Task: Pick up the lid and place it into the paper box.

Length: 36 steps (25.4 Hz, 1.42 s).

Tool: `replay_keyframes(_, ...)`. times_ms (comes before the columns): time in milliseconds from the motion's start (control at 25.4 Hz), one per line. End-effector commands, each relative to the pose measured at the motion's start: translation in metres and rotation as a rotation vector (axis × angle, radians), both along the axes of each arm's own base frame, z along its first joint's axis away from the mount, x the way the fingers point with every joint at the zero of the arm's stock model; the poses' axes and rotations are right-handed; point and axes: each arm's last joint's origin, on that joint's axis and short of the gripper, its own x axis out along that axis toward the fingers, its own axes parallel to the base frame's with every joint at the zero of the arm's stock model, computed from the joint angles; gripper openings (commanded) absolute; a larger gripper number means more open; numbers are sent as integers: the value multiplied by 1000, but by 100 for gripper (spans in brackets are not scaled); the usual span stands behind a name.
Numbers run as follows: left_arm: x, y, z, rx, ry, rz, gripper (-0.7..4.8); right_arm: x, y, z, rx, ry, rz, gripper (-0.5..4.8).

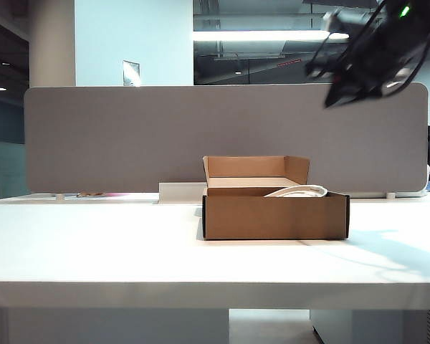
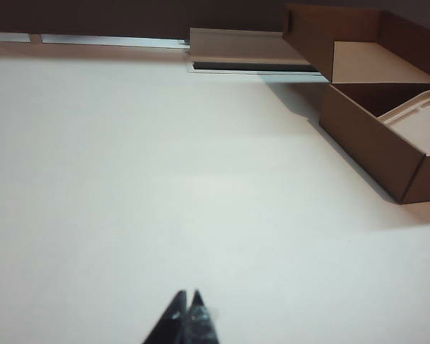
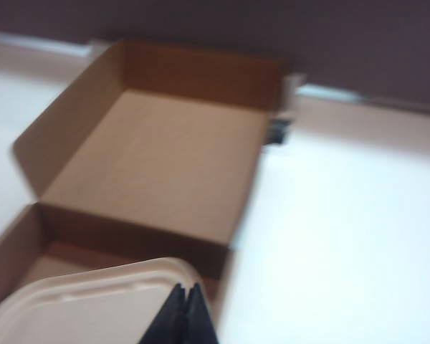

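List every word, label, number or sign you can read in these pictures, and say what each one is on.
No readable text anywhere.
Paper box: plain brown cardboard, no print showing.
Lid: off-white, no marking showing.
Small sign on the pillar: too small and washed out to read.
Left gripper and right gripper: dark fingers, both shut, no lettering.

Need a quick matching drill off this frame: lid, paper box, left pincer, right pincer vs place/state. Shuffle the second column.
Things:
1. lid
2. paper box
3. left pincer
4. right pincer

States:
A. shut, over bare table, away from the box
B. shut, empty, above the lid
C. lying tilted inside the box, one edge above the wall
D. standing on the table, back flap up

Pairs: 1-C, 2-D, 3-A, 4-B
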Motion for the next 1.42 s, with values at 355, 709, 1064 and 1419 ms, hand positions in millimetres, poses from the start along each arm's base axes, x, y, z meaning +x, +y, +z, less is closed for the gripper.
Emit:
replay_keyframes(355,0,0,2,0,-8,-2,-3,-70,-46,-4,86,10,-172,-6)
replay_keyframes(709,1,4,10,11,-92,141,-3,-143,-53,-49,204,20,-220,-6)
replay_keyframes(1064,1,4,18,0,-180,139,-3,-179,-57,-70,221,-42,-214,-6)
replay_keyframes(1419,1,4,17,0,-173,133,-3,-213,-61,-86,244,-92,-228,-6)
